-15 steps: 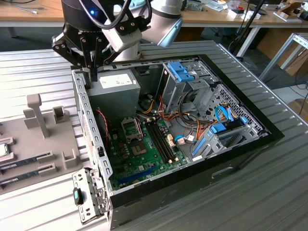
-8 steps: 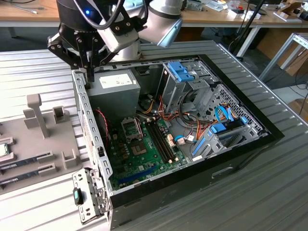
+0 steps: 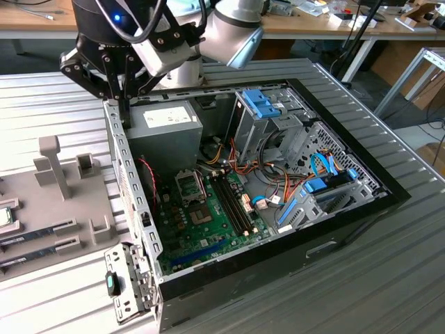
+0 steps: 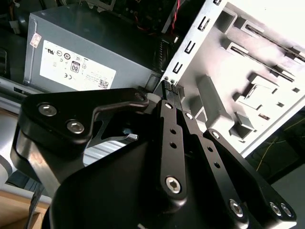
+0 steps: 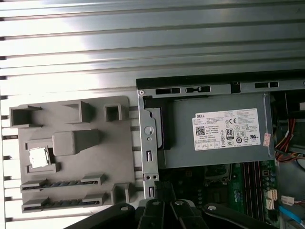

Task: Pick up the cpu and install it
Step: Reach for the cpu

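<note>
The cpu [image 3: 5,217] is a small silvery square chip lying in a recess of the grey holder tray [image 3: 62,209] at the exterior view's left; in the first wrist view the cpu [image 5: 39,157] sits in the same tray [image 5: 71,119]. My gripper [image 3: 126,117] hangs over the far end of the left wall of the open computer case [image 3: 132,188], well away from the chip. In the second wrist view the gripper [image 4: 170,88] has its fingers pressed together with nothing between them, tips by the case wall. On the green board the empty socket [image 3: 189,186] lies beside the grey power-supply box [image 3: 163,129].
Long memory sticks [image 3: 35,233] rest in the tray's slots. Inside the case are a drive cage with blue clips [image 3: 263,104], bundled cables [image 3: 271,195] and blue latches [image 3: 316,188]. The ribbed metal table [image 3: 389,278] surrounds the case; wooden benches [image 3: 313,24] stand behind.
</note>
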{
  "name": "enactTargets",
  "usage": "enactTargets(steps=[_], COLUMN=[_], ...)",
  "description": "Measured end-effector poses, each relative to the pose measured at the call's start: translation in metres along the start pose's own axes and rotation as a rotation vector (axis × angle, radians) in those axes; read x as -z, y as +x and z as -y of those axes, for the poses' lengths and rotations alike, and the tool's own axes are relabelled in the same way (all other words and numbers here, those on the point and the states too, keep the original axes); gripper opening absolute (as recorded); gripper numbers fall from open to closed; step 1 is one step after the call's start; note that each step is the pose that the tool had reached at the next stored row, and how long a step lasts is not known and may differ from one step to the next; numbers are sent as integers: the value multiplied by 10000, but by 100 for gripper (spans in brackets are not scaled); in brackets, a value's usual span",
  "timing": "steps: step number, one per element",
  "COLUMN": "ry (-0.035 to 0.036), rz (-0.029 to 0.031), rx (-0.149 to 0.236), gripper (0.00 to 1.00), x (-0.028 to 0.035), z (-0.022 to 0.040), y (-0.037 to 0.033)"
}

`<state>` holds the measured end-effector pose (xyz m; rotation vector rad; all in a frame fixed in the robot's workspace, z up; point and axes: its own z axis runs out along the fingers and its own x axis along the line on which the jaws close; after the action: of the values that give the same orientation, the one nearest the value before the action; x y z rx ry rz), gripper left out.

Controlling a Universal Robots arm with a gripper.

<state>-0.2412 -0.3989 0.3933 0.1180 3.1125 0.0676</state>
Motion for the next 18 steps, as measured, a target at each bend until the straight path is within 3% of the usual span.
enactTargets(steps=[18], ry=[0], rz=[-1], rx=[1], gripper=[11], x=[5], z=[12], y=[166])
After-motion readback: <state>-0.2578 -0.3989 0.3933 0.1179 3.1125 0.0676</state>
